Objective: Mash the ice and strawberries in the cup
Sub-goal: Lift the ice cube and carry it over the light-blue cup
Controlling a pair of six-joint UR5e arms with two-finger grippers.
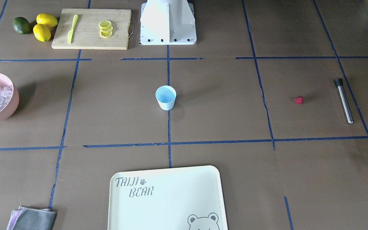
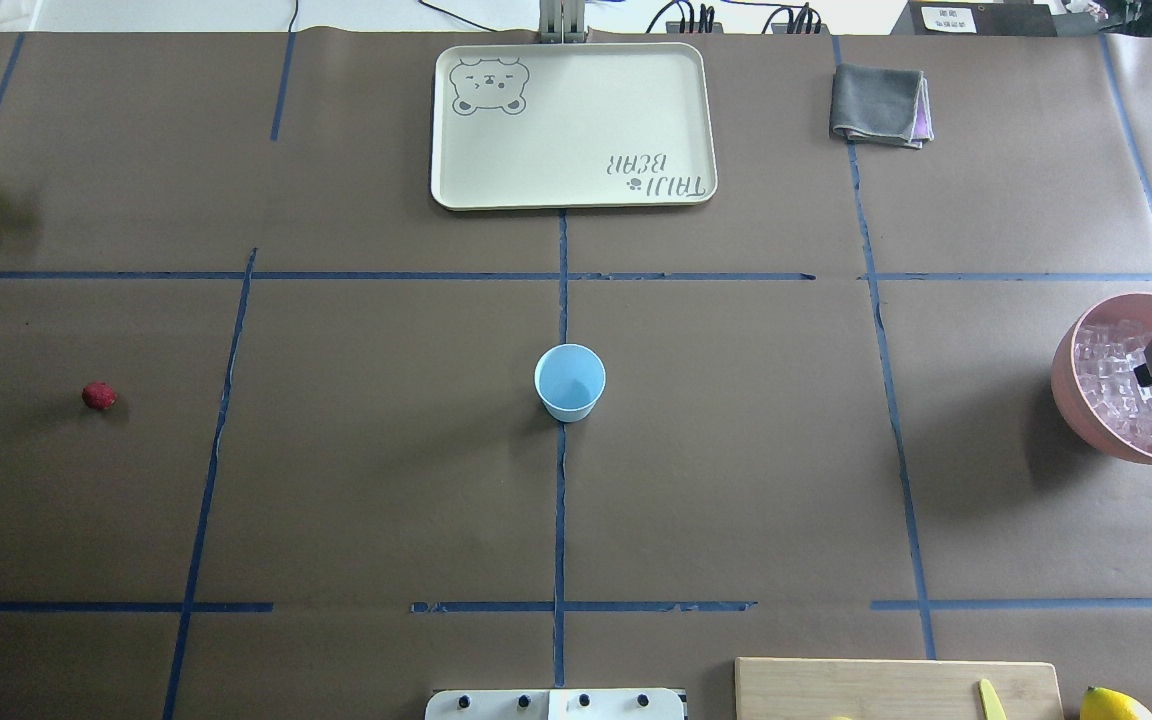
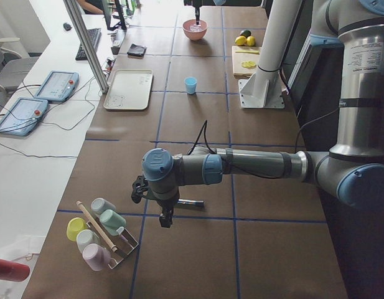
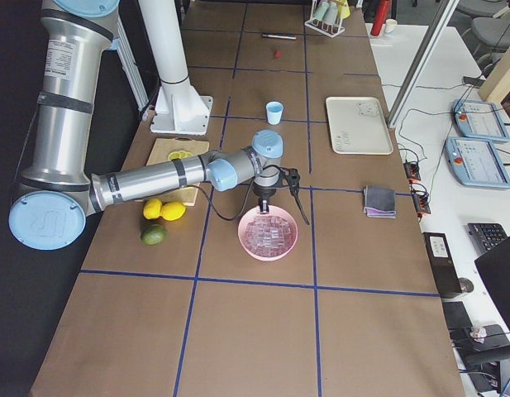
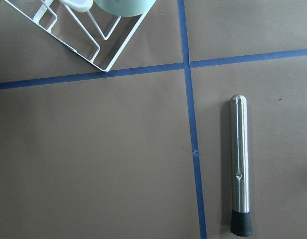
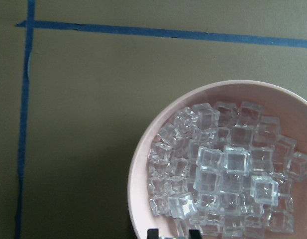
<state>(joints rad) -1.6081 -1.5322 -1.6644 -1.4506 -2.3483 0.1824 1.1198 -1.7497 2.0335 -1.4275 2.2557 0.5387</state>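
The pale blue cup (image 1: 165,97) stands upright and empty at the middle of the counter (image 1: 219,105), on a blue tape line. The strawberry (image 1: 298,100) lies alone on the robot's left side, well apart from the cup and near a metal rod (image 1: 343,100) with a black end. The ice (image 6: 228,174) is heaped in a pink bowl (image 6: 138,169) on the robot's right. The right gripper (image 6: 173,234) hangs over the ice. Its jaws show only as two dark tips a little apart, and I cannot tell whether a cube sits between them. The left gripper (image 3: 165,219) points down above the rod, beside a wire rack (image 5: 101,47) of cups. Whether its jaws are released or clenched cannot be told from the side view.
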